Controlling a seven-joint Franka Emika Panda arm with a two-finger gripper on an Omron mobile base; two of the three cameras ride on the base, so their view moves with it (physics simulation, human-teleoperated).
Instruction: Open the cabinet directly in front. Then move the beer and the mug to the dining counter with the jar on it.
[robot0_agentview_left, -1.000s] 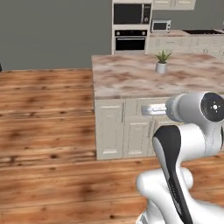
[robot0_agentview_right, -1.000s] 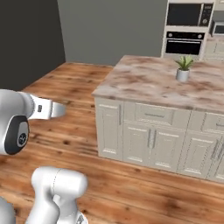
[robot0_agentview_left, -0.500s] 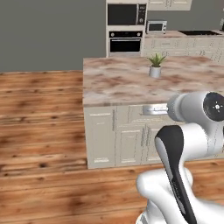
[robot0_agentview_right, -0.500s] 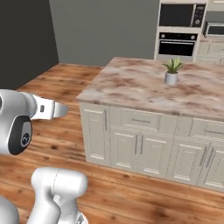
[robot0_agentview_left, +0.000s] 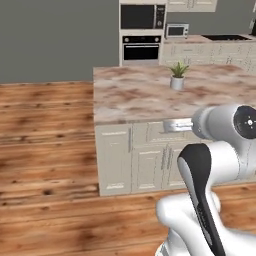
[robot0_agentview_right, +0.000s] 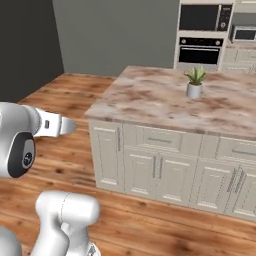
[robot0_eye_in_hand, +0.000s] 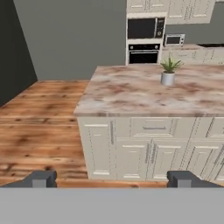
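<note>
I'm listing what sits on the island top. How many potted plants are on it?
1. A single potted plant stands on the marbled island counter, toward its far side, in front of the black wall oven. The counter's right end runs out of frame, so more may be hidden.

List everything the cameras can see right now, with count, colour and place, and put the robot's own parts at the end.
Island counter: one, beige-brown marbled top on cream cabinets, straight ahead.
Potted plant: one, green in a grey pot, on the island's far right part.
Wall oven: one, black, below a built-in black microwave in the back wall.
Microwave: one more, silver, on the rear counter right of the oven.
Cooktop: one, black, on the rear counter.
Floor: brown wood planks.
Arm: one, white with dark joints, foreground.
Claw: one, dark tips, open, holding nothing.
</note>
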